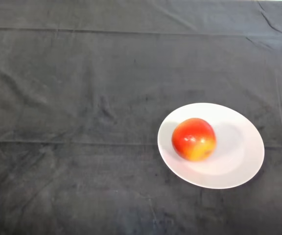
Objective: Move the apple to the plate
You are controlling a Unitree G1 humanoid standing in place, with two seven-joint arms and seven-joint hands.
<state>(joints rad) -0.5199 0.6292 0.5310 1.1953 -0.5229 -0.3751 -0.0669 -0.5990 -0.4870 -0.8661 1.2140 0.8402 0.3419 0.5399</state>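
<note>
A red and yellow apple [194,139] rests on a white round plate [239,156], a little left of the plate's middle. The plate lies on the dark cloth at the right of the head view, toward the near side of the table.
The dark cloth [82,98] covers the whole table, with wrinkles and a fold line running across at mid height. The table's far edge shows at the top right corner.
</note>
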